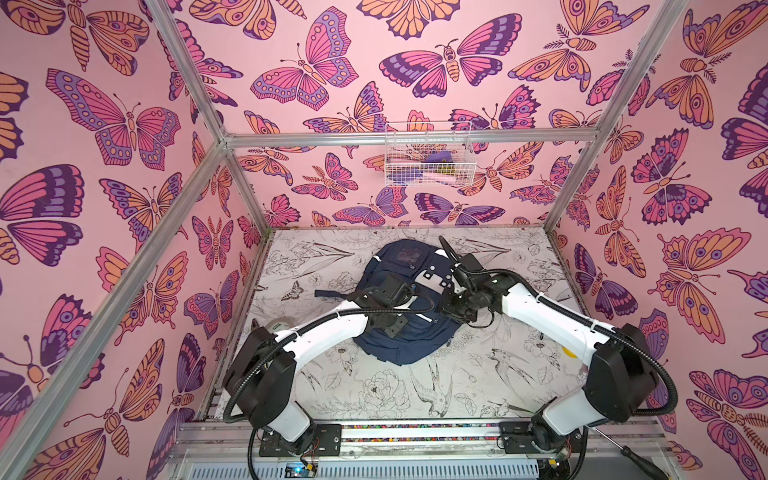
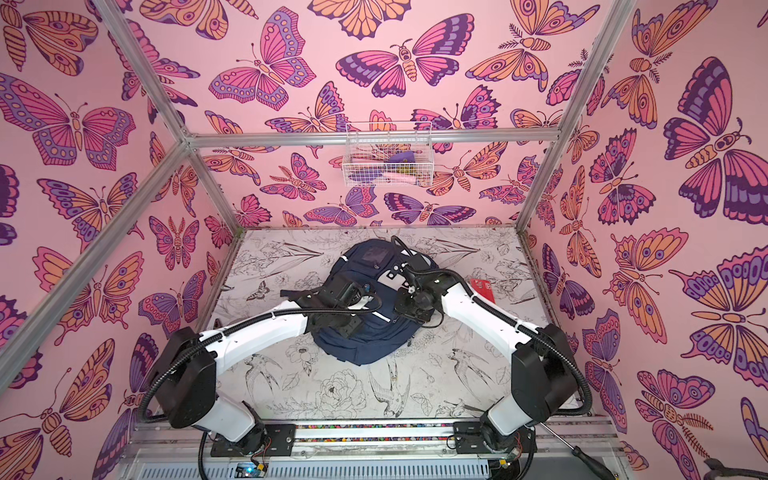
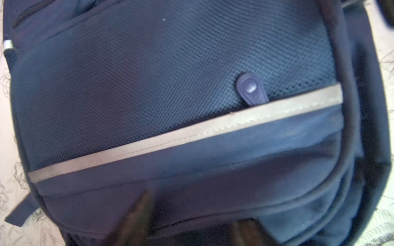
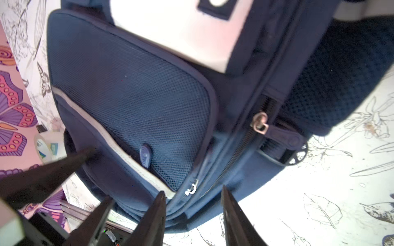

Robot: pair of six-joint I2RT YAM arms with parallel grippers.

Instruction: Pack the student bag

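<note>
The student bag (image 1: pixel 401 266) (image 2: pixel 365 266) is a navy-blue backpack lying flat mid-table in both top views. My left gripper (image 1: pixel 392 328) (image 3: pixel 193 221) hovers over its lower front. Both blurred fingers (image 3: pixel 138 213) stand apart on the fabric below the pale stripe (image 3: pixel 191 132) and a zipper pull (image 3: pixel 252 89). My right gripper (image 1: pixel 451 311) (image 4: pixel 193 198) is at the bag's right side, open, its tips astride the edge near a small silver zipper slider (image 4: pixel 191 189). A larger zipper pull (image 4: pixel 283 137) hangs by the side mesh pocket. The white patch (image 4: pixel 181 32) shows too.
A white wire basket (image 1: pixel 428 160) with small items hangs on the back wall. A whitish container (image 1: pixel 282 323) (image 4: pixel 50 147) lies left of the bag. A red flat item (image 2: pixel 482 289) lies behind the right arm. A screwdriver (image 1: pixel 636 453) rests on the front rail.
</note>
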